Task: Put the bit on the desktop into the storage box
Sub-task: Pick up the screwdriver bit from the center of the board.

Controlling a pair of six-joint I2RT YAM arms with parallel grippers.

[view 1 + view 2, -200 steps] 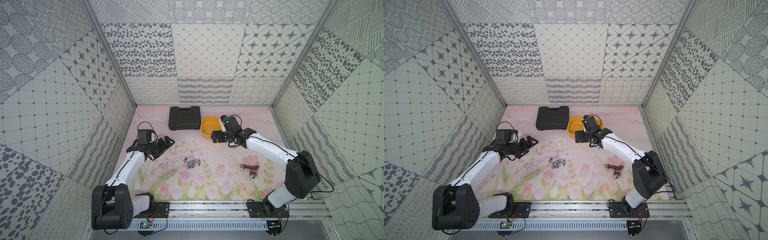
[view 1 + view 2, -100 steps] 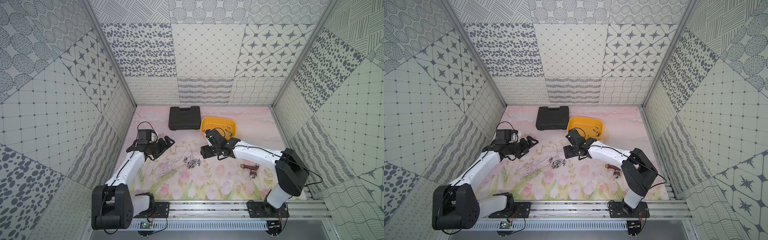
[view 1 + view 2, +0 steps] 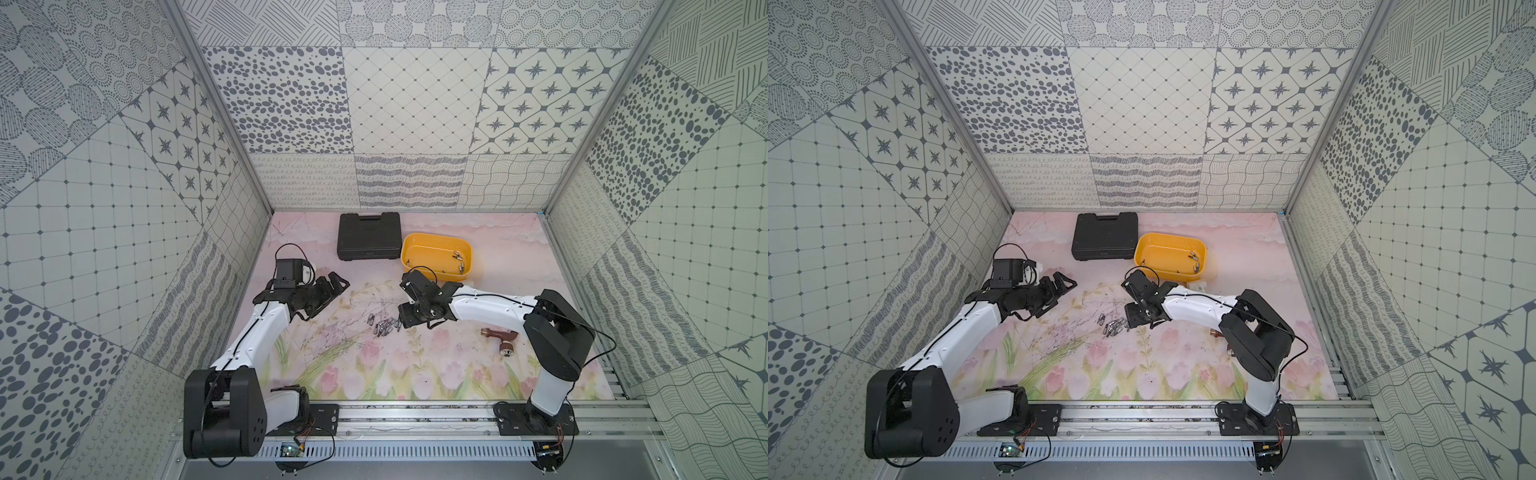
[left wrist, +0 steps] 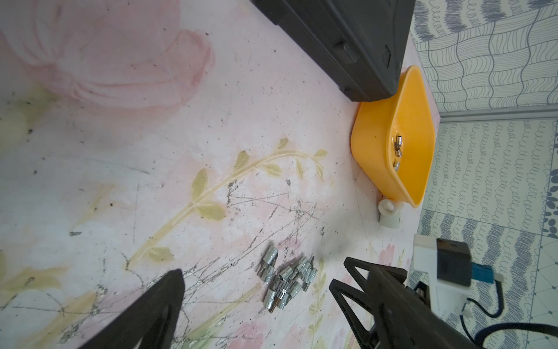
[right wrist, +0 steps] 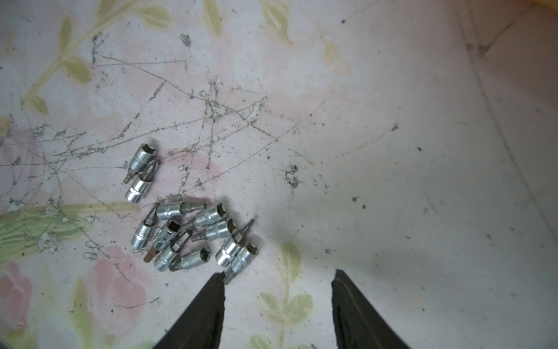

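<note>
Sup: Top cams, what're you getting?

Op: I'm checking both top views. Storage box [image 3: 428, 258] is sitting near the back wall, just beside the black case [image 3: 369, 235], w/ a few bits lying inside. The bits on the desktop [image 3: 384, 326] are lying heaped in the middle of the mat [image 3: 357, 374], well apart from the box. R gripper [image 3: 400, 323] is hovering low at the heap's edge. L gripper [image 3: 339, 282] is hanging off to the L side, jaws spread wide, gripping nothing. A brown-handled tool [image 3: 498, 336] is lying beside the R arm.

Sup: L wrist cam?

Op: I'm seeing the heap lying ahead of the L fingers [image 4: 163, 302], not touching them. Box is showing bits inside, and a small white piece [image 4: 389, 215] is lying just beside it.

Sup: R wrist?

Op: R jaws are standing apart w/ only bare mat between them, nothing gripped. One fingertip [image 5: 216, 290] is sitting right at the nearest bit's tip; touching or not, I can't tell. Approx a dozen silver socket-type bits are lying jumbled, two slightly apart from the rest.
</note>
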